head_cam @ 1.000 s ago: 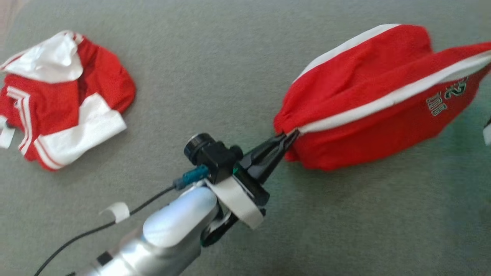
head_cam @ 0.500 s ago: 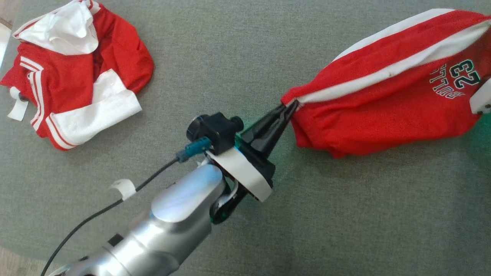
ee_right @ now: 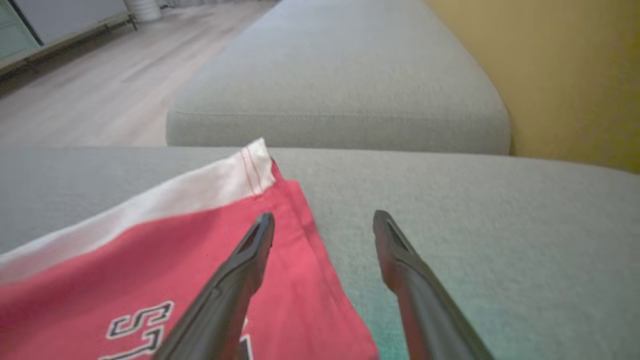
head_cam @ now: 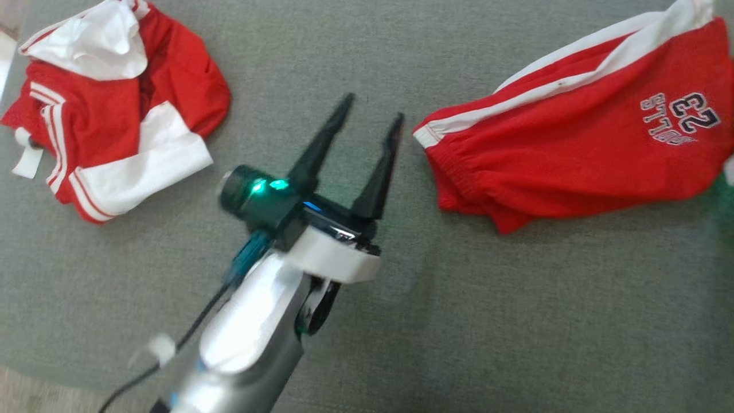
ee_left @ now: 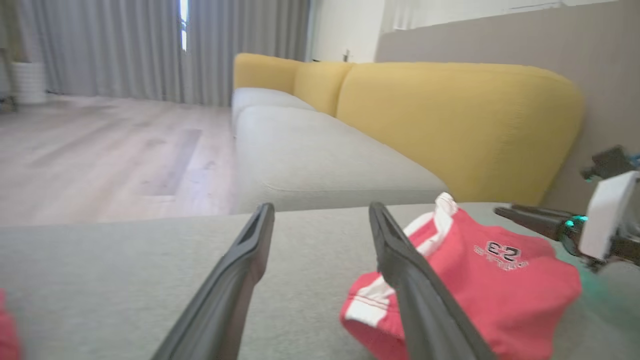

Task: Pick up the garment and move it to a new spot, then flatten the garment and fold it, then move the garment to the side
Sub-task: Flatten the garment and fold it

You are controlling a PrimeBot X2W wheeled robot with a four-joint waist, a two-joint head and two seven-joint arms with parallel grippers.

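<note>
Both the left gripper (head_cam: 373, 109) and the right gripper (ee_right: 324, 217) stand open and empty, with the red shorts (head_cam: 573, 143) lying free between them on the grey cushion (head_cam: 516, 321).
The left arm reaches forward, pale forearm slanting up, fingers spread wide with their tips near the shorts' gathered end but apart from it. The right gripper hovers at the opposite end, one finger over red cloth, the other over bare cushion. A crumpled red-and-white jersey (head_cam: 109, 109) lies well apart, to the left.
</note>
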